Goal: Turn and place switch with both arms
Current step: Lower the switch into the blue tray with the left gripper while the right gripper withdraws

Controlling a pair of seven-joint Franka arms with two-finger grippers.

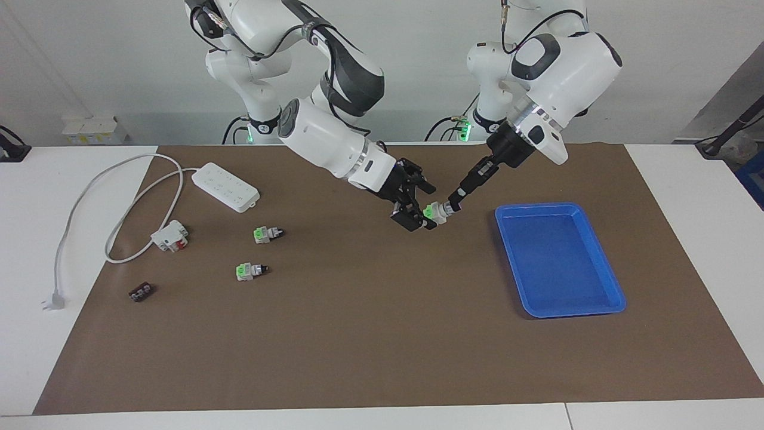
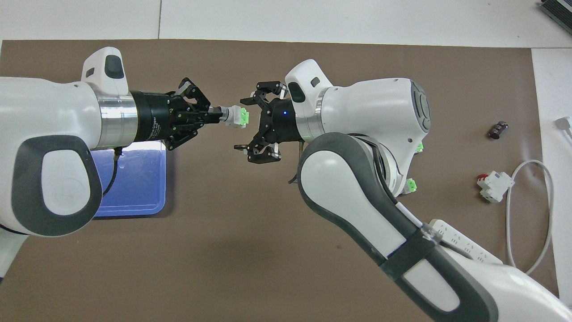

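Switch in hand: small selector switch [image 1: 436, 212] with a bright green block end, pale body and black knob, up in the air at centre frame in the facing view, over bare brown mat beside the tray.
Left gripper [image 1: 452, 203]: clenched on the switch's knob end, reaching down from the upper right of the facing view.
Right gripper [image 2: 248, 122]: fingers spread wide, clear of the green end though just beside it; it grasps nothing.
Blue plastic tray [image 1: 609, 278]: right of centre in the facing view, nothing in it.
Spare switches: two alike, one [image 1: 266, 233] and another [image 1: 250, 271], lying at left of centre on the mat.
Done, by my reading: pickup and the two-arm handover; the turn looks made.
Left to do: carry the switch over the tray and set it down.
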